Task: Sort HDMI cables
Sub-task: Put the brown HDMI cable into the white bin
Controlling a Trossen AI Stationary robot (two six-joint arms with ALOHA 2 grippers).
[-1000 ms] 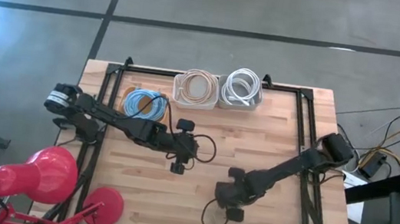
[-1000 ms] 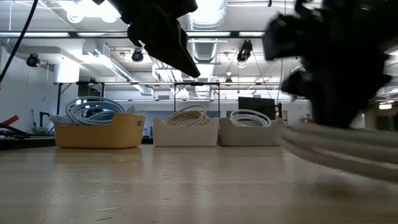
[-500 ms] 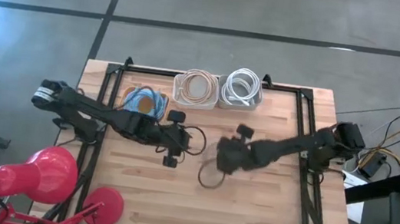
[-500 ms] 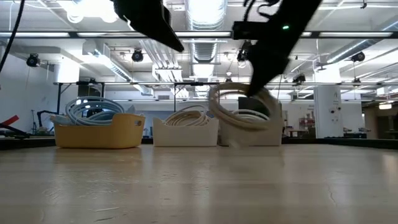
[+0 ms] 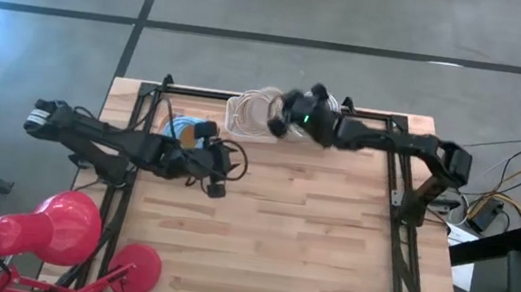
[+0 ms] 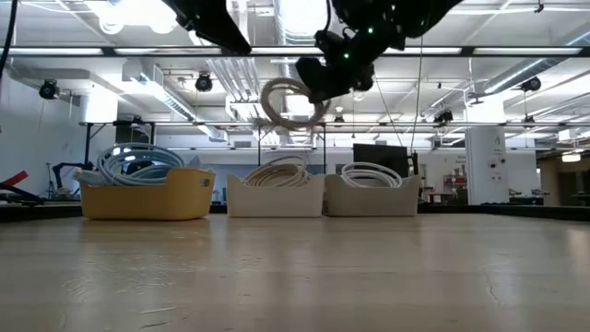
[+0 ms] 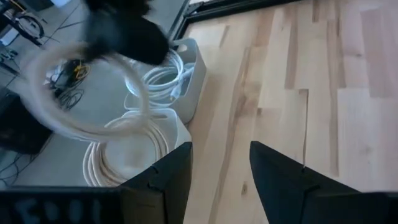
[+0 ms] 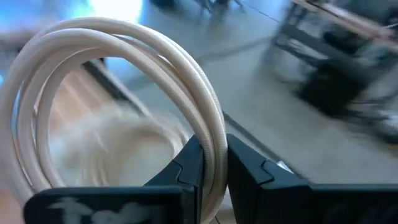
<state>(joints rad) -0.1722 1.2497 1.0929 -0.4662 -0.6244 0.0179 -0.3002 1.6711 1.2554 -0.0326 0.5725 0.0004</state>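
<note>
From the high view I have the right gripper (image 5: 290, 116) at twelve o'clock on the pale wooden plank table (image 5: 309, 233), hanging over the middle white rectangular bin (image 5: 253, 117) with a beige-tan coiled HDMI cable (image 5: 268, 108) in its fingers. The white rectangular bin of white coils (image 5: 315, 115) sits just beside it toward one o'clock, and the yellow tub of light blue coils (image 5: 186, 133) lies toward ten o'clock. The left gripper (image 5: 220, 169) waits near nine o'clock, next to that tub; its state I cannot read from up here

In the low view the coil (image 6: 289, 103) hangs well above the tan coils already in the middle bin (image 6: 276, 195), tilted, so I judge I should lower before letting go, centring the loop over the bin and keeping it clear of the wall shared with the white-cable bin (image 6: 371, 194)

The left wrist view shows its own fingers (image 7: 163, 180) apart with nothing between them, and the carried coil (image 7: 84, 93) hovering over the two bins

The right wrist view shows the fingers (image 8: 190, 163) clamped on the coil's strands (image 8: 130, 74) at one spot only. With such a grip the loop may swing, so I would let it settle, then part the fingers slowly
</note>
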